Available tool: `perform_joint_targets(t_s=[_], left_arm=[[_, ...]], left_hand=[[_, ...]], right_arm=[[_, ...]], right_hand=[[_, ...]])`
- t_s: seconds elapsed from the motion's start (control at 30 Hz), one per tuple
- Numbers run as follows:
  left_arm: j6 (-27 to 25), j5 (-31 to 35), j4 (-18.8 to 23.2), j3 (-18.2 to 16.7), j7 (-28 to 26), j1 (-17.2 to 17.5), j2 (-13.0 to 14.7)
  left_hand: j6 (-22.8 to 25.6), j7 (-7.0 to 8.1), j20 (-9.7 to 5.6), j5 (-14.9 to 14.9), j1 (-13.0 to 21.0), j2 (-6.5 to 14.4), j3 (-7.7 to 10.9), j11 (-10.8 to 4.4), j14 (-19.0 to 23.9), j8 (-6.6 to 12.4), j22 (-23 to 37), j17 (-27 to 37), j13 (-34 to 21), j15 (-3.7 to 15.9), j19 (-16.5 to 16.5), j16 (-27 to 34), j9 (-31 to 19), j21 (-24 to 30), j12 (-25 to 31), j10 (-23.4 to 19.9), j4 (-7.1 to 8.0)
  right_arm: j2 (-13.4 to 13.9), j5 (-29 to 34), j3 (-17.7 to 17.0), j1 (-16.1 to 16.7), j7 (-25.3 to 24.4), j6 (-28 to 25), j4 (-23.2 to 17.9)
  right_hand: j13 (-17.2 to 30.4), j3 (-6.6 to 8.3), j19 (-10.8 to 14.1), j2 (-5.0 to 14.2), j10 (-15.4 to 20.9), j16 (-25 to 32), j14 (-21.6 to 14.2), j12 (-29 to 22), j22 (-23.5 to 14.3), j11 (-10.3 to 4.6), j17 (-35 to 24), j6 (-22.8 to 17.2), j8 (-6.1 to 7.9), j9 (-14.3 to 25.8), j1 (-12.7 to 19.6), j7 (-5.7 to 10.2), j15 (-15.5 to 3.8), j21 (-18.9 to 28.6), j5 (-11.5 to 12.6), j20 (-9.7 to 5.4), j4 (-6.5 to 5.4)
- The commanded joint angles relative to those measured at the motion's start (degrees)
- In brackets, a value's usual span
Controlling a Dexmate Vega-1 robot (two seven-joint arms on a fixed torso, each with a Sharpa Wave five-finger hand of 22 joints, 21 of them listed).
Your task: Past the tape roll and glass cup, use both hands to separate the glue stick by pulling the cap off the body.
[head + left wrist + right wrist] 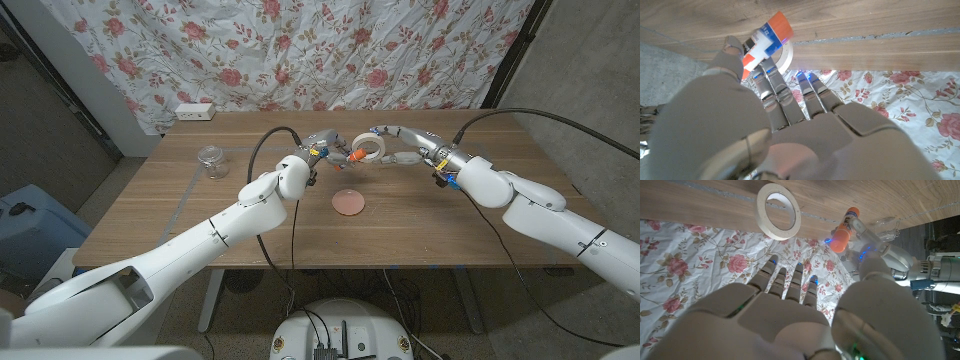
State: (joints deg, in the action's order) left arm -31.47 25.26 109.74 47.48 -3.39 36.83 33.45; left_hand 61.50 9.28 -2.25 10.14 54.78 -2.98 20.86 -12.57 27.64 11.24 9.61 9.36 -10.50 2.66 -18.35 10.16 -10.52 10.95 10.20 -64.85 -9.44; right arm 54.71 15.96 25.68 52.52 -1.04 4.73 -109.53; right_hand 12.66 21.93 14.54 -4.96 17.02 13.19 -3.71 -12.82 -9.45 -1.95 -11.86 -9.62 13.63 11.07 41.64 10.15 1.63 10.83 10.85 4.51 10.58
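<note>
Holding the glue stick up in the left hand, cap still on; right hand spread wide beside the tape roll, pull not started.

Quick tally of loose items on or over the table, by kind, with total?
Glue stick: 1
Tape roll: 1
Glass cup: 1
Pink round disc: 1
White box: 1
Total: 5
</note>
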Motion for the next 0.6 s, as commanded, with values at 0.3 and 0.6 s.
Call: perform_joint_targets(t_s=[0.3,0.6], left_arm=[[0.81,0.03,-0.34,0.69,-0.43,-0.4,0.04],[0.87,0.37,-0.66,1.07,-0.22,-0.61,-0.25]], left_hand=[[0.38,-0.17,-3.77,0.46,0.06,0.83,0.05,-0.27,-0.25,0.04,0.07,0.0,-0.15,8.1,0.19,-0.09,-0.16,-0.24,0.56,0.07,0.27],[0.36,-0.11,-3.78,0.46,0.04,0.91,0.01,-0.27,-0.27,0.02,0.07,0.0,-0.15,8.06,0.22,-0.08,-0.16,-0.24,0.57,0.07,0.28]], right_arm=[[-1.07,2.5,1.97,-2.46,1.58,0.99,1.23],[-1.55,3.28,2.7,-3.4,2.65,0.27,1.39]], right_hand=[[0.44,-0.42,1.65,-1.22,1.81,0.68,-1.69,-0.54,-0.18,-0.21,-0.35,-2.21,1.04,0.21,0.65,0.4,-0.59,0.39,0.0,-0.27,-0.71],[0.49,-0.32,1.77,-1.12,2.76,0.87,-2.13,-0.76,-0.19,-0.52,-0.41,-2.94,1.25,0.22,1.1,0.52,-0.96,0.31,0.08,-0.33,-0.83]])
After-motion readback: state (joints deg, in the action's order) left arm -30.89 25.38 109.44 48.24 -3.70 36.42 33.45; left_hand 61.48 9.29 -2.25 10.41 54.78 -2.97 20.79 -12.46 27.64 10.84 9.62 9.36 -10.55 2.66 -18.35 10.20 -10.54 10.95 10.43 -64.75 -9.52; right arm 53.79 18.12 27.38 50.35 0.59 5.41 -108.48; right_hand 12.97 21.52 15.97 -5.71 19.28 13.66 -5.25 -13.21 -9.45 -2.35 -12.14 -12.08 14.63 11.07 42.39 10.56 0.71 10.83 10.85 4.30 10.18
